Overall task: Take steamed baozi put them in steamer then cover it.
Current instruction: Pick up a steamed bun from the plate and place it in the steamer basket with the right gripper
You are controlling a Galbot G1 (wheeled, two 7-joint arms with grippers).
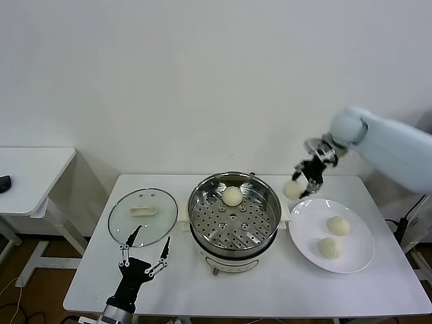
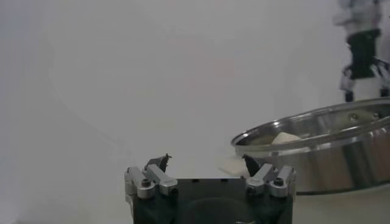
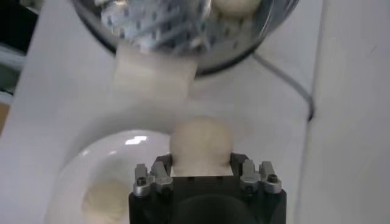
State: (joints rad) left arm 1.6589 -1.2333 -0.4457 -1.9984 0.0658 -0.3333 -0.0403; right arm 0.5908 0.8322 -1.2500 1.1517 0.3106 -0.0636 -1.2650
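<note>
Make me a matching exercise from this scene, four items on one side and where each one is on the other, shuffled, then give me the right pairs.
Items:
1. glass lid
2. bun in the right hand
3. bun in the steamer
4. left hand

Places:
A. on the perforated tray
B. lifted above the table between the steamer and the white plate
C. flat on the table, left of the steamer
D. open, at the table's near edge by the lid

Pairs: 1-C, 2-B, 3-A, 4-D
</note>
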